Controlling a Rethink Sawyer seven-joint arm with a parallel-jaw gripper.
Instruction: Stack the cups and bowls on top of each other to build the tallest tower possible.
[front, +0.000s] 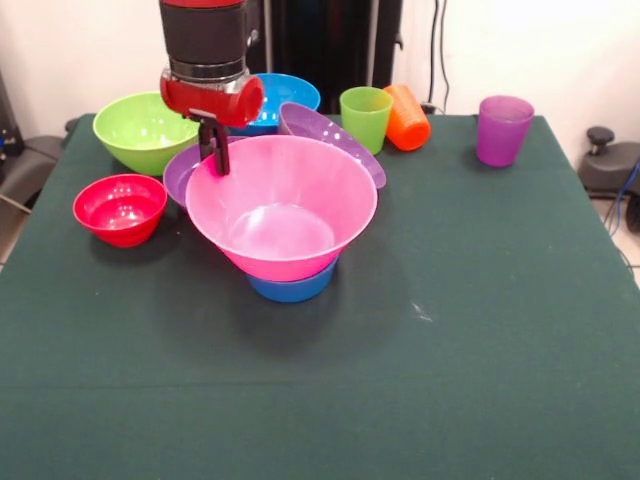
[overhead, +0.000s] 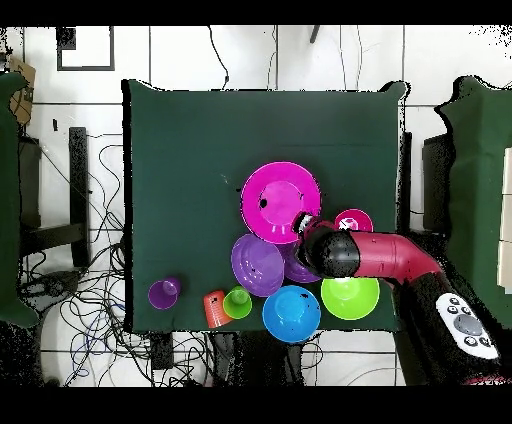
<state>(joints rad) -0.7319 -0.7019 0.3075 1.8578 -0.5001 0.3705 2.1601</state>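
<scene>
My gripper (front: 215, 150) stands at the far left rim of the big pink bowl (front: 280, 205), fingers close together astride the rim, shut on it. The pink bowl is held over a blue bowl (front: 292, 287). Behind it are two purple bowls, one leaning (front: 335, 135) and one low at the left (front: 180, 170), plus a second blue bowl (front: 285, 95). The lime bowl (front: 145, 130) and red bowl (front: 120, 207) are at the left. The green cup (front: 365, 118) stands upright, the orange cup (front: 407, 117) lies on its side, and the purple cup (front: 503, 130) stands apart at the right. The overhead view shows the gripper (overhead: 300, 225) at the pink bowl (overhead: 280, 202).
The dark green table (front: 450, 330) stretches wide in front of and right of the bowls. The arm (overhead: 385, 255) reaches in over the red bowl (overhead: 353, 220) and lime bowl (overhead: 350, 298). Cables lie on the floor around the table.
</scene>
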